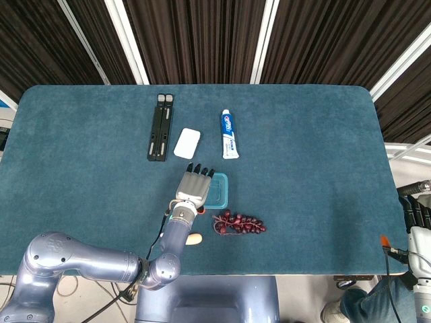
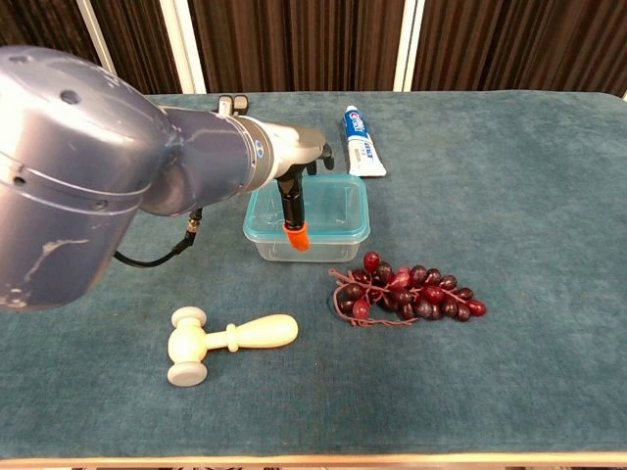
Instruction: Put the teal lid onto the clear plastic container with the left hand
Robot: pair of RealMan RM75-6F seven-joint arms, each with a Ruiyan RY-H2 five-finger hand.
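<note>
1. Nearest on the teal carpet-like tabletop (image 2: 549, 196): cream wooden mallet (image 2: 227, 340), dark red bunch of grapes (image 2: 409, 291).
2. Mid-table: clear plastic container (image 2: 312, 233) already wearing its teal lid (image 1: 217, 190); left hand (image 1: 195, 186) flat above its left part, fingers straight and slightly apart, holding nothing.
3. Beyond: white-and-blue toothpaste tube (image 1: 229, 134), white oblong soap-like block (image 1: 187, 142), black folded stand (image 1: 161, 126).
4. Behind: dark vertical-slat curtains (image 1: 202, 40) with white posts.
5. Far right, off the table: right hand (image 1: 417, 214), finger state cannot tell.

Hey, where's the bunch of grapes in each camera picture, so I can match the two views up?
Head view: the bunch of grapes lies below centre, just right of the left hand.
Chest view: the grapes lie right of centre, in front of the container.
Shared landmark: the clear plastic container with the teal lid sits just behind the grapes in both views.
</note>
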